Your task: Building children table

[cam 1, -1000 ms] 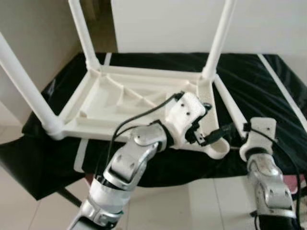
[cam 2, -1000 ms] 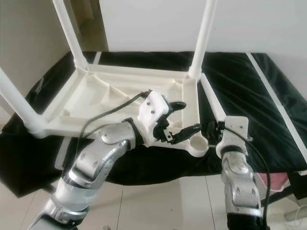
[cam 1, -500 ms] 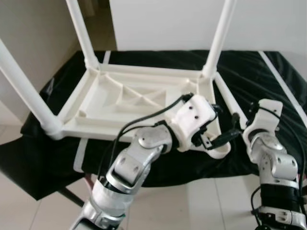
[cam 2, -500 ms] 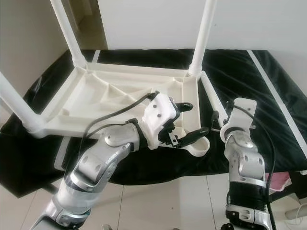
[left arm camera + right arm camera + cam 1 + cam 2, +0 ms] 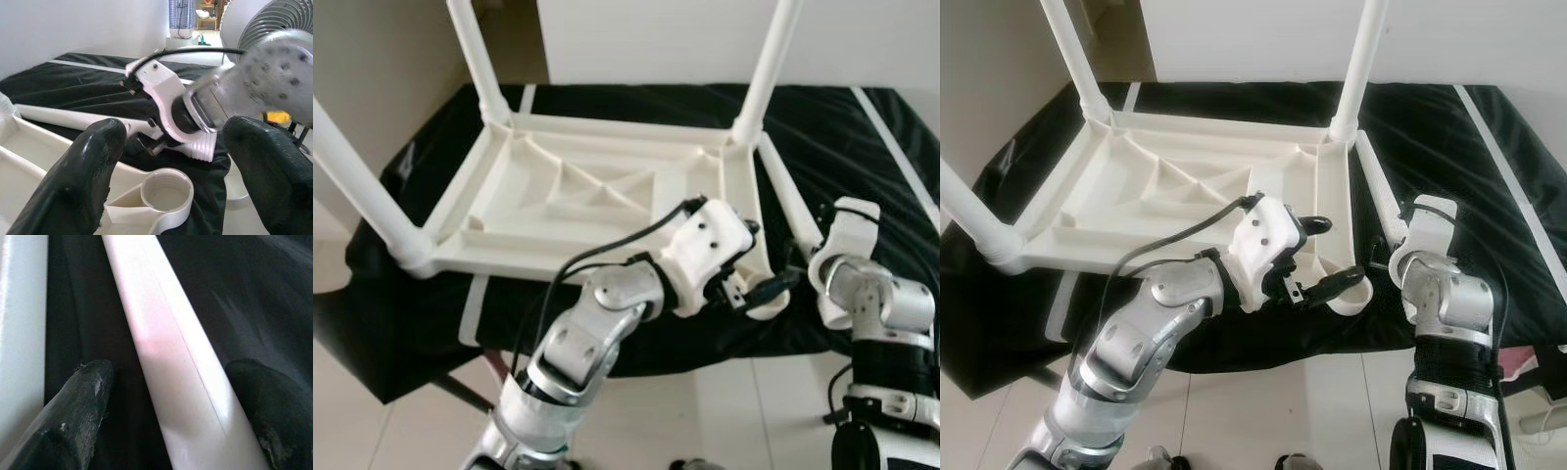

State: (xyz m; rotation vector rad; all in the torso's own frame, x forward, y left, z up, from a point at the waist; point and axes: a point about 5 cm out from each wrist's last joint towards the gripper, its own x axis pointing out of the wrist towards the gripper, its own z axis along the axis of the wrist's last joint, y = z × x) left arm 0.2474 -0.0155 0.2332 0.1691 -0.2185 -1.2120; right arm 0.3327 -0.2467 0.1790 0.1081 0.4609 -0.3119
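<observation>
The white children's table point(image 5: 607, 127) lies upside down on a black cloth, with three legs standing up from its corners. Its near right corner socket point(image 5: 1347, 294) is a bare ring, also seen in the left wrist view as the socket point(image 5: 166, 191). My left gripper point(image 5: 1332, 255) hovers open just over that corner, nothing between its fingers point(image 5: 83, 181). A loose white leg point(image 5: 1376, 196) lies on the cloth along the table's right side. My right gripper point(image 5: 168, 406) is open and straddles this leg point(image 5: 166, 357), one finger on each side.
The black cloth point(image 5: 862, 147) covers a low surface and hangs short of the tiled floor point(image 5: 724, 411). A white strip point(image 5: 901, 162) crosses the cloth at the right. A fan point(image 5: 274, 24) stands behind my right arm. A wall point(image 5: 656, 39) rises behind.
My right gripper has swung down from beside the near right socket and turned onto the loose leg. The left gripper stays at the socket. The camera has shifted slightly.
</observation>
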